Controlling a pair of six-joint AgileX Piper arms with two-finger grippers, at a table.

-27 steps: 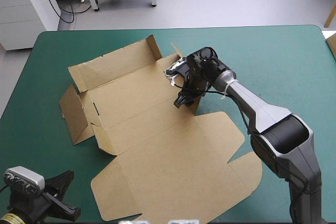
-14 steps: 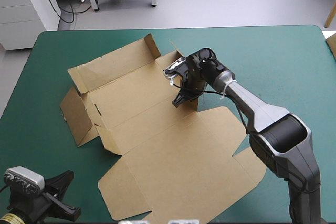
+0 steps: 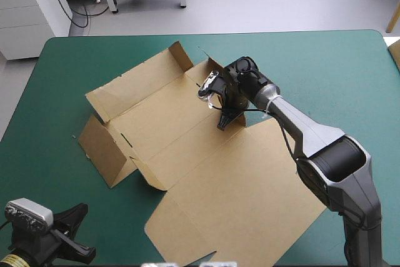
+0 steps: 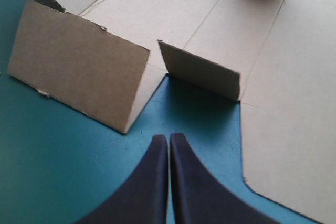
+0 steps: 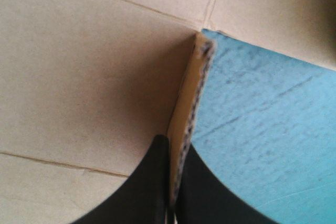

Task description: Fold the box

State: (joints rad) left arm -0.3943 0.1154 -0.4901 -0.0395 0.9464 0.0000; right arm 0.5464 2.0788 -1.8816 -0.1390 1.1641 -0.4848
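Brown board box [image 3: 187,161] lay opened out on the teal-green cover [image 3: 337,79], most panels flat, with the broad lid panel spread on its near side. Right gripper [image 5: 170,144] was clamped on the box: its black fingers pinched a narrow upright flap [image 5: 190,98], seen edge-on, at the box's right side where the centre panel met the lid. Bare cover showed just outside that flap. At the box's left end a large side flap [image 4: 79,82] stood raised and tilted. A smaller tab [image 4: 202,74] stood beside it, with a wedge of cover between the two. At the box's far corner another flap [image 3: 180,54] stood up. Left gripper [image 4: 169,139] was closed on nothing, its fingers pressed together in one point. It was over bare cover just off the box's near-left edge, aimed at the wedge and clear of the board.
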